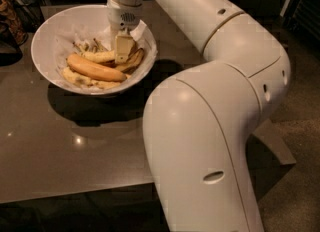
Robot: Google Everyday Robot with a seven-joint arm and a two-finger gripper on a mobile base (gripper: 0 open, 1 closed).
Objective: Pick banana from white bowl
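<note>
Gripper (124,55) sits low inside white bowl (50,38), at the right of the banana pile (95,69). Its grip state cannot be determined.

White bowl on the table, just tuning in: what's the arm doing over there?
The robot's white arm reaches across the glossy brown table and down into the wide, round, paper-lined white bowl. Its gripper sits low in the bowl, just beyond the large orange-yellow banana that lies across the middle, with paler bananas around it. Nothing is lifted yet; the fruit all lies in the bowl.
</note>
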